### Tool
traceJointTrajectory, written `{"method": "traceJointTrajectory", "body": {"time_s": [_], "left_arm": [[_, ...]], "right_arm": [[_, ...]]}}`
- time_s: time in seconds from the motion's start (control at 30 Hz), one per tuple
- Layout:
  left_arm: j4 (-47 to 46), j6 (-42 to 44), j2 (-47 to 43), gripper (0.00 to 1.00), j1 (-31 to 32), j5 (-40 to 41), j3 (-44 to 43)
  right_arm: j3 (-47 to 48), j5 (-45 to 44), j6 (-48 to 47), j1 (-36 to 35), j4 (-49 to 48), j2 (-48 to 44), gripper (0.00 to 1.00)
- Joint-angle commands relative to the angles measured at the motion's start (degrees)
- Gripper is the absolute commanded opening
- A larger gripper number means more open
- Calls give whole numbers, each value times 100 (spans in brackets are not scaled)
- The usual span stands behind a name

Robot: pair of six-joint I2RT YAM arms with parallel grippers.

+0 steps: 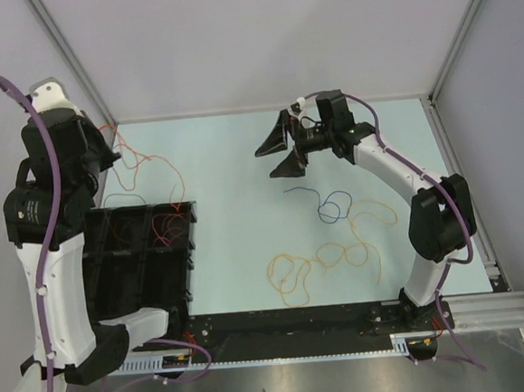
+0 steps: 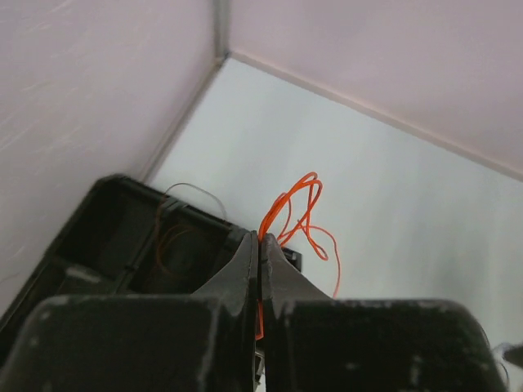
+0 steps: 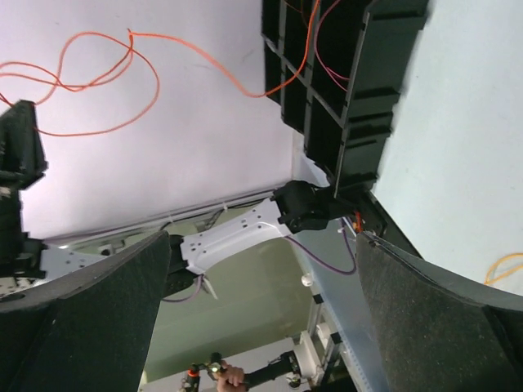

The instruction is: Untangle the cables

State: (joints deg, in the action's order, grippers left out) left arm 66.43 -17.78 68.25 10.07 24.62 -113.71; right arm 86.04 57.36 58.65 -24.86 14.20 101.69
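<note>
L gripper (image 2: 260, 239) pinches orange cable (image 2: 310, 181), end hidden.

- Orange cable (image 2: 288, 200): loose loops, hanging in air, pinched in left gripper (image 2: 259, 241); other end trails into tray (image 1: 132, 279).
- Red cable (image 1: 163, 226): curled inside tray.
- Blue cable (image 1: 329, 211): small loops, flat on table (image 1: 241, 161), right of centre.
- Yellow cable (image 1: 326, 259): wide curls, flat, just beside blue, nearer the arm bases.

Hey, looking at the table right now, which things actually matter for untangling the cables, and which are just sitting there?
Part of the job:
- orange cable, pinched in the shut left gripper
- blue cable
- yellow cable
- right gripper, open and empty

Just there:
- black compartment tray, though some cable trails into it
- purple hoses on the arms
</note>
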Motion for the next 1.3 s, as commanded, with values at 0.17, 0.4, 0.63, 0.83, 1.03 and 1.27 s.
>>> {"method": "traceJointTrajectory", "body": {"time_s": [0.17,0.4,0.63,0.83,1.03,1.27], "left_arm": [[502,-647,101,0,-830,1546,-195],[414,-1218,671,0,-1779,992,-757],[300,-1535,1216,0,-2966,192,-1091],[-278,-1404,1147,0,-3318,166,-952],[-587,-1290,998,0,-3467,192,-1082],[-569,-1280,989,0,-3608,403,-864]], "right_arm": [[764,-540,-1241,-353,2014,-53,100],[1836,-1649,-2059,-432,4274,369,100],[2408,-1808,-2428,-625,5013,658,100],[2689,-1887,-2675,-687,5347,712,100],[2883,-1922,-2833,-687,5559,817,100],[3094,-1931,-3017,-643,5770,966,100]]}}
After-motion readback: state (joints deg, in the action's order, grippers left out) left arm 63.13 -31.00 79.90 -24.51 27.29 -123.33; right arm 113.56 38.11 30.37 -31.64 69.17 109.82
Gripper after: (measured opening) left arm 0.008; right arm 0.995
